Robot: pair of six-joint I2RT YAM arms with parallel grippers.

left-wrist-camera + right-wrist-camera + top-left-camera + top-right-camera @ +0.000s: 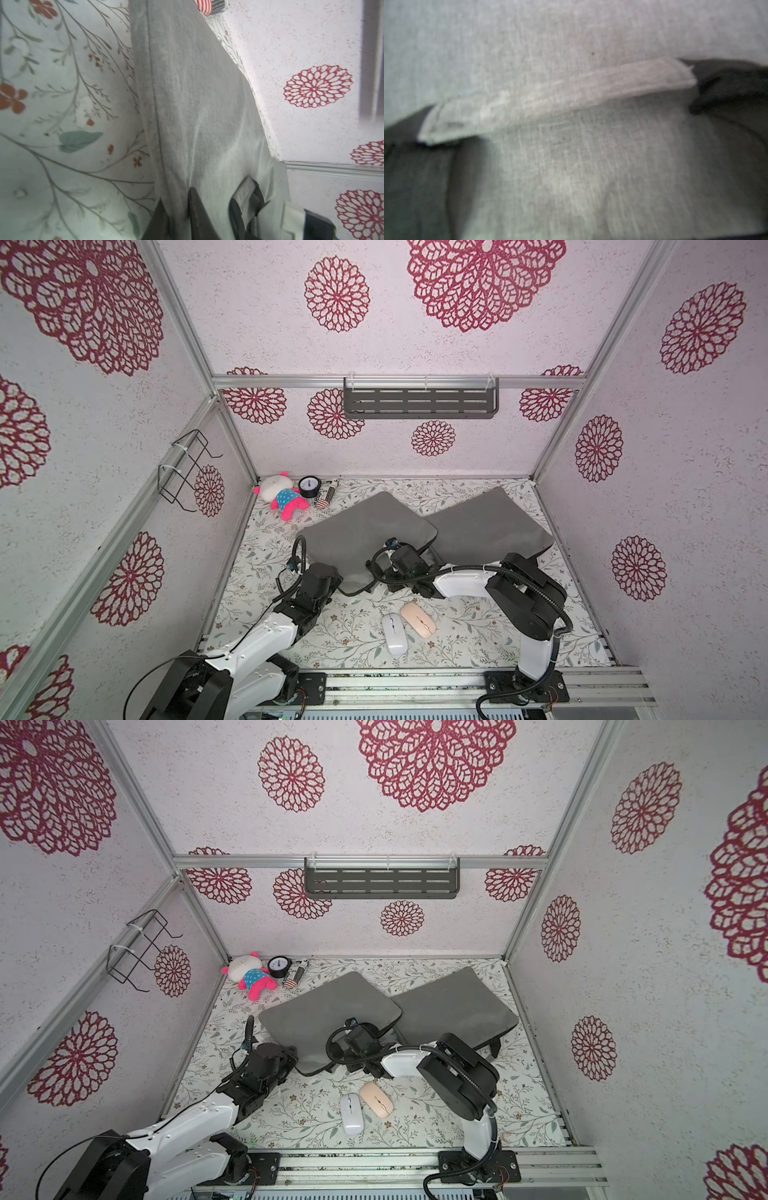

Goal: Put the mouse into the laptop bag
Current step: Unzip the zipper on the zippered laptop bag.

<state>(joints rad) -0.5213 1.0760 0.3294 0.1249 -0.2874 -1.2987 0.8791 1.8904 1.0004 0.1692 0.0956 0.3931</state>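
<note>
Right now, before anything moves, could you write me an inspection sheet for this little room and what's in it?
Surface: leaf-print cloth covering the table.
Job's things: white mouse and peach mouse lie side by side on the cloth, outside the bags. The grey centre bag touches the grey side bag.
Clutter: stuffed toy, clock and striped can in the far corner.
Grippers: left gripper straddles the centre bag's near edge, grip unclear. Right gripper is shut at that bag's edge.
Cables: black cables run along both arms, none on the mice.
Surroundings: flower-patterned walls, grey shelf, wire rack.
</note>
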